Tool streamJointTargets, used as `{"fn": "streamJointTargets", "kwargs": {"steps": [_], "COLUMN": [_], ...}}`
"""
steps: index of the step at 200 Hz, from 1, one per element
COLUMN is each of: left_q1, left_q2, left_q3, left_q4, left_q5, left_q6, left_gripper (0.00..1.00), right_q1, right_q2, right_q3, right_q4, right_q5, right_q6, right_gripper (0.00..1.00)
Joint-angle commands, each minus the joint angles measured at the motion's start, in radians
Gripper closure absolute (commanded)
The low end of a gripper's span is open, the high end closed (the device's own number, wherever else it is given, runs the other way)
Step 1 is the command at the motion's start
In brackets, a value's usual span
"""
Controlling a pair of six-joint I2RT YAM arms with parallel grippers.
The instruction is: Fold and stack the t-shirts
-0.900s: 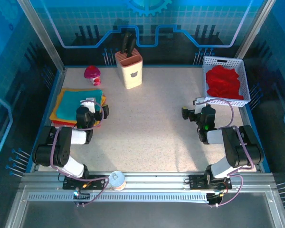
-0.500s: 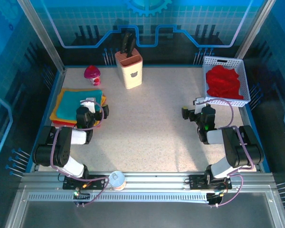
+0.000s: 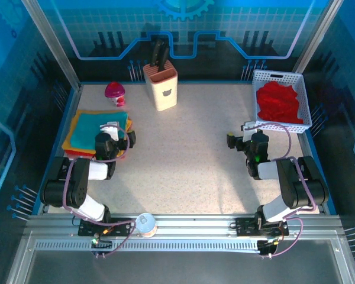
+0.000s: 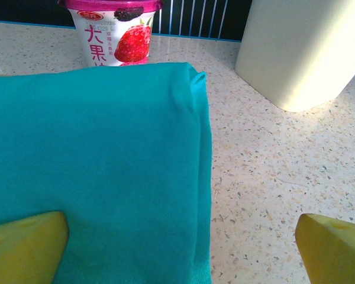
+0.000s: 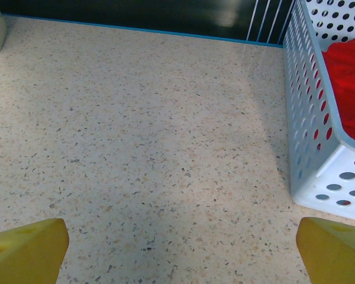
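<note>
Top view: my right fingers [image 3: 247, 135] stood wide apart and empty, just short of the one white basket [image 3: 282, 75]. One red t-shirt [image 3: 278, 102] lay heaped inside, ahead and to the right; the basket's long axis ran away from me. The right arm was much the nearer. My left fingers [image 3: 115, 134], equally wide and empty, hung over the folded stack [image 3: 83, 127]; I counted three shirts there.

Left wrist view: the teal t-shirt [image 4: 94, 165] lay on top, ungripped.

Right wrist view: red cloth showed behind the basket wall, bare surface [image 5: 136, 130] to its left.
</note>
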Motion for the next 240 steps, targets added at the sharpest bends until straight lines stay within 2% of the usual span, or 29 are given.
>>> {"fn": "streamJointTargets", "kwargs": {"steps": [1,25,87,104,115,128,146,156,170,183,194,215,240], "left_q1": [-0.005,0.037,-0.009,-0.008,-0.009,-0.016,-0.017,-0.017,-0.018,-0.02,-0.022,-0.027,-0.047], "left_q2": [0.006,0.007,0.007,0.004,-0.035,-0.14,-0.258,-0.311,-0.353,-0.371,-0.381,-0.4,-0.431], "left_q3": [0.017,-0.006,0.016,0.026,0.053,0.099,0.163,0.236,0.374,0.496,0.574,0.653,0.691], "left_q4": [-0.006,0.037,-0.004,-0.017,-0.097,-0.273,-0.454,-0.597,-0.843,-1.047,-1.178,-1.336,-1.5], "left_q5": [0.015,0.079,0.0,0.007,0.015,-0.018,-0.057,-0.048,-0.027,-0.004,0.027,0.1,0.146], "left_q6": [0.01,-0.023,0.015,0.015,0.019,0.016,-0.031,-0.048,-0.093,-0.129,-0.154,-0.19,-0.219], "left_gripper": [0.01,0.01,0.01,0.01,0.01,0.01,0.01,0.01,0.02,0.04,0.06,0.07,0.09], "right_q1": [-0.032,-0.025,0.007,0.023,0.032,0.039,0.041,0.024,-0.025,-0.065,-0.086,-0.143,-0.226], "right_q2": [-0.005,-0.004,0.0,-0.086,-0.133,-0.178,-0.249,-0.274,-0.273,-0.227,-0.17,-0.051,0.125], "right_q3": [-0.026,-0.025,0.008,0.054,0.105,0.167,0.291,0.384,0.529,0.675,0.795,0.954,1.113], "right_q4": [0.083,0.085,0.039,-0.123,-0.246,-0.383,-0.686,-0.859,-1.068,-1.231,-1.346,-1.465,-1.566], "right_q5": [0.052,0.075,0.073,0.154,0.227,0.318,0.357,0.357,0.273,0.215,0.218,0.231,0.129], "right_q6": [0.05,0.046,-0.001,0.007,0.024,0.057,0.143,0.237,0.337,0.373,0.38,0.453,0.57], "right_gripper": [0.0,0.0,0.0,0.0,0.0,0.0,0.0,0.0,0.02,0.02,0.01,0.0,0.0]}}
